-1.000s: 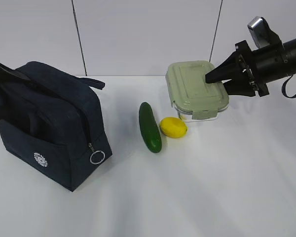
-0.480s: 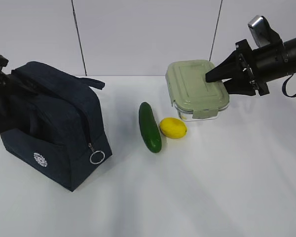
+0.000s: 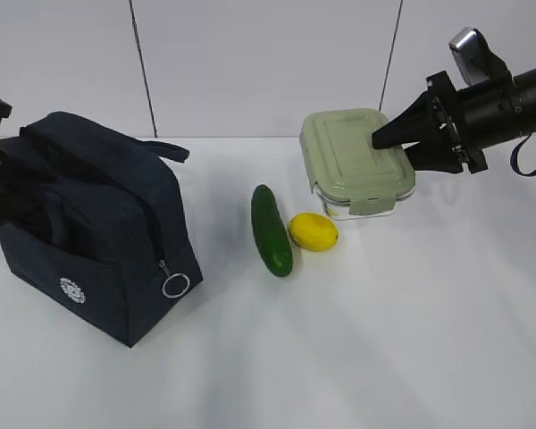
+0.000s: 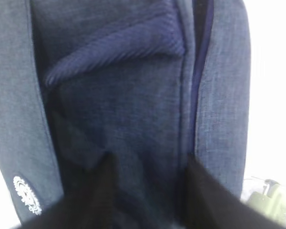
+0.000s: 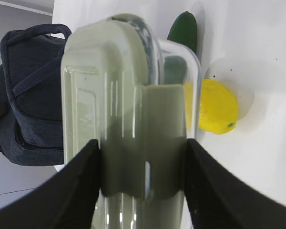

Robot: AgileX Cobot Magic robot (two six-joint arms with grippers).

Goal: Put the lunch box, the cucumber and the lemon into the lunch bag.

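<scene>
The lunch box [image 3: 353, 156], clear glass with a sage-green lid, sits at the back right. My right gripper [image 3: 395, 152] is shut on its right end; in the right wrist view the gripper [image 5: 142, 141] has its jaws on either side of the lid clip of the lunch box [image 5: 109, 86]. The cucumber [image 3: 272, 230] and the lemon [image 3: 314, 231] lie side by side in front of the box. The navy lunch bag [image 3: 98, 232] stands at the left. My left gripper [image 4: 148, 160] is closing on the fabric of the bag's top [image 4: 133, 95].
The bag's zipper ring pull [image 3: 176, 285] hangs low on its front corner, and a strap [image 3: 165, 148] sticks out at the top. White table [image 3: 384, 340] lies in front. A wall stands close behind.
My left arm has shifted at the bag's left side, and the bag's top left has changed shape a little. The right gripper and lunch box have not moved.
</scene>
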